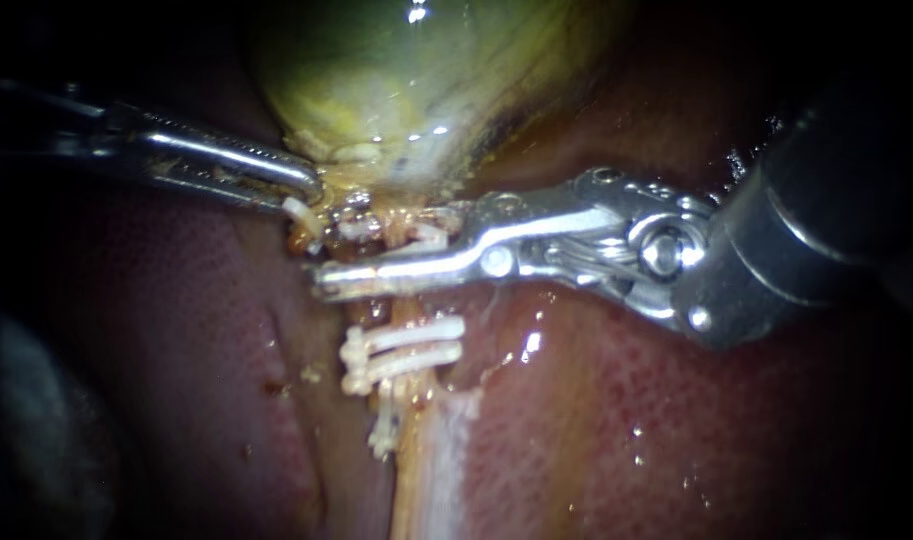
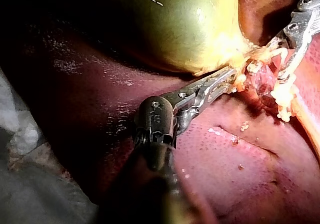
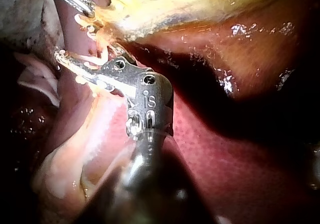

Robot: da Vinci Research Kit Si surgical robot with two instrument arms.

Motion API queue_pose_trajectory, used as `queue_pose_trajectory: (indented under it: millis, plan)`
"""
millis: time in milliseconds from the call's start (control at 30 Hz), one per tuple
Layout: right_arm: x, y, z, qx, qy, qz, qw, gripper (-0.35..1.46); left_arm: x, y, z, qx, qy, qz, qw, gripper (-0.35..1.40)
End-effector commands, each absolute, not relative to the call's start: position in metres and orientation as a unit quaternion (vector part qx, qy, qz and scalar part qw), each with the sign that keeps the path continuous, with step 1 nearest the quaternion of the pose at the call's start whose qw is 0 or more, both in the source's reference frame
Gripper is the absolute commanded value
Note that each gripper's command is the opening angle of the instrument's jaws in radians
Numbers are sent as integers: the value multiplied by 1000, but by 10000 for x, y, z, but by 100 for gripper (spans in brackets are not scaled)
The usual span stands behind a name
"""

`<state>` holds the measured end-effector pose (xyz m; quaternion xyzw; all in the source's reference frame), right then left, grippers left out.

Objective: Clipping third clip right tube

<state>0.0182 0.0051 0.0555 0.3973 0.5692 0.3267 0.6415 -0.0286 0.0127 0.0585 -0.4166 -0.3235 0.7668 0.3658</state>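
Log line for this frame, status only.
phase: clip placement | left instrument: end effector shut on tissue at gallbladder base | right instrument: end effector open astride tube, gallbladder side of two clips

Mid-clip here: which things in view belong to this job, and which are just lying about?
In the job:
right instrument, across the tube
two clips already on that tube
left instrument, at the tissue above

Just there:
gallbladder
liver
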Motion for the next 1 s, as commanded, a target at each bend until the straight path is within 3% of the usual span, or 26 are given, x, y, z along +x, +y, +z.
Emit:
queue_pose_trajectory:
  millis: [33,433,567,733,1000]
  plan:
    - [182,50,555,397,569,327,642,39,-286,127,585,-417,-324,767,366,-35]
    - [175,49,554,404,562,341,636,-3,-286,126,586,-417,-323,767,366,-35]
    - [170,48,554,412,554,357,629,-35,-286,126,587,-417,-323,767,366,-35]
    - [166,47,555,434,536,383,614,-35,-286,127,587,-417,-323,767,365,-35]
    - [167,44,553,443,533,378,614,-35,-286,127,588,-417,-323,767,365,-35]
